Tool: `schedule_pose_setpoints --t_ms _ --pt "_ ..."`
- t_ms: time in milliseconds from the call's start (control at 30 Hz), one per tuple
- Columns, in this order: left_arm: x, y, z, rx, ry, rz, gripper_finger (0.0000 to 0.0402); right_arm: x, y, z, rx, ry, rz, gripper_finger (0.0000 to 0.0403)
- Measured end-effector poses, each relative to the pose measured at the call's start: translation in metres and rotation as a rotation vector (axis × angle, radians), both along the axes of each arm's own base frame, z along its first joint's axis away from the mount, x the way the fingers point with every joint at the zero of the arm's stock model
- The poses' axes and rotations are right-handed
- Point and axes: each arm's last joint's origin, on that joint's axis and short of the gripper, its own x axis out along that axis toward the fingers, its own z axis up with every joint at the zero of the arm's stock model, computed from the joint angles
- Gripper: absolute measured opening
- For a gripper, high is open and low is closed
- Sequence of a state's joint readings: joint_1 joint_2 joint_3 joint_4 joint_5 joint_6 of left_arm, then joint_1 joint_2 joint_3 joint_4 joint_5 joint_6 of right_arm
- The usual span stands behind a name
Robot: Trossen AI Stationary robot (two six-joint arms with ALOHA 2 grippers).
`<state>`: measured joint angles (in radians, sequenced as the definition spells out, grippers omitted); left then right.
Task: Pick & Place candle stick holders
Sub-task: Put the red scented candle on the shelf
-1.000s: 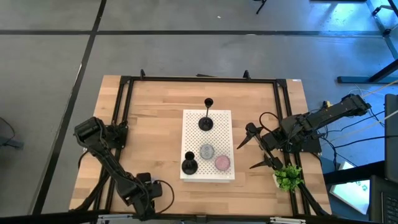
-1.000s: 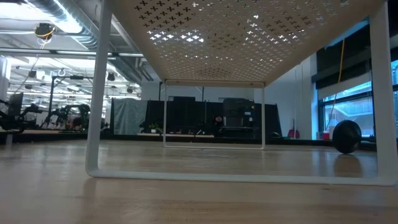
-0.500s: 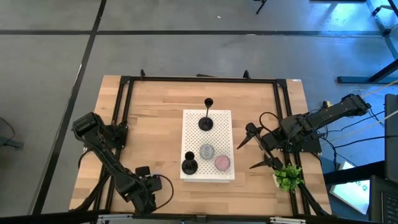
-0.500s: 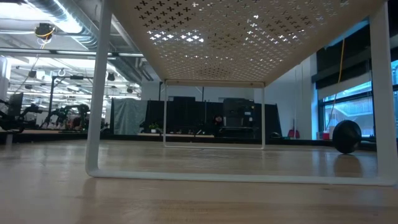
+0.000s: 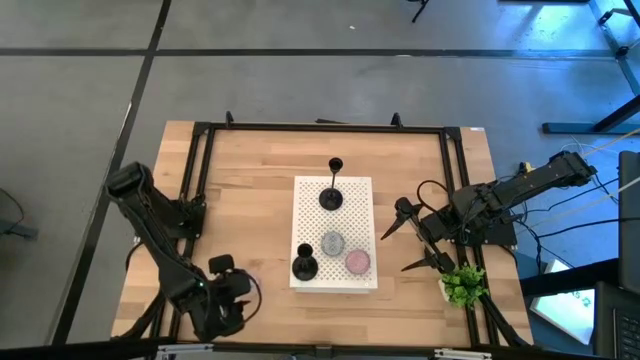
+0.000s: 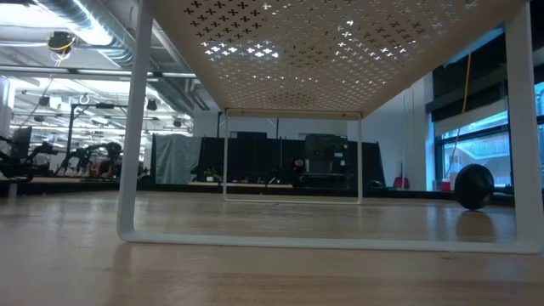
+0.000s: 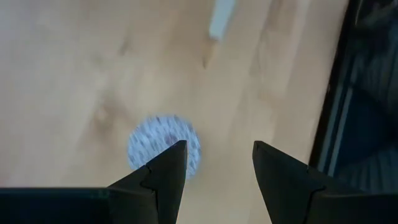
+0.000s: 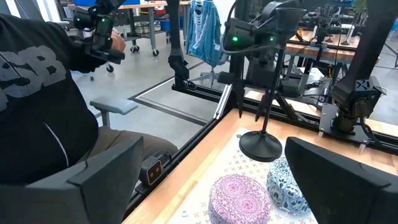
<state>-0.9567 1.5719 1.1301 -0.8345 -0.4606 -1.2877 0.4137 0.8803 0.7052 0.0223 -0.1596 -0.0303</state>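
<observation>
Two black candle stick holders stand on their round bases on a white perforated stand (image 5: 362, 215): one at its far end (image 5: 331, 196), and one at its near left corner, also seen in the right wrist view (image 8: 261, 144). My left gripper (image 5: 226, 292) hovers open over the table's near left corner, nothing between its fingers (image 7: 217, 149). My right gripper (image 5: 396, 250) waits open to the right of the stand.
A grey-blue round candle (image 5: 333, 243) and a pink one (image 5: 357, 262) lie on the stand. Another blue-white round candle (image 7: 163, 148) lies on the wood below my left gripper. A green plant (image 5: 461, 284) sits near right. A seated person (image 8: 43, 106) is at the table's near side.
My left gripper has risen from the table near its front edge, drifted a little toward the far side, and tipped less steeply downward. Its fingers hold nothing.
</observation>
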Motion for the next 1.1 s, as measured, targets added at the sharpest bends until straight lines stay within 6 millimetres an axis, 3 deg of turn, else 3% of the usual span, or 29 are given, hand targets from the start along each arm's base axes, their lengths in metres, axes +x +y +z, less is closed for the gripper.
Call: schedule_pose_setpoints --t_ms 367,700,1100 --pt "0.002 0.018 0.000 0.128 0.036 0.032 0.0192 0.000 0.000 0.000 0.000 0.000 0.000 0.0392" --pt "0.001 0.019 -0.001 0.139 0.040 0.035 0.0290 0.000 0.000 0.000 -0.002 0.004 0.000 0.0392" --pt "-0.006 0.025 -0.035 0.095 0.088 0.033 0.0369 0.000 0.000 0.000 -0.002 0.004 0.000 0.0393"
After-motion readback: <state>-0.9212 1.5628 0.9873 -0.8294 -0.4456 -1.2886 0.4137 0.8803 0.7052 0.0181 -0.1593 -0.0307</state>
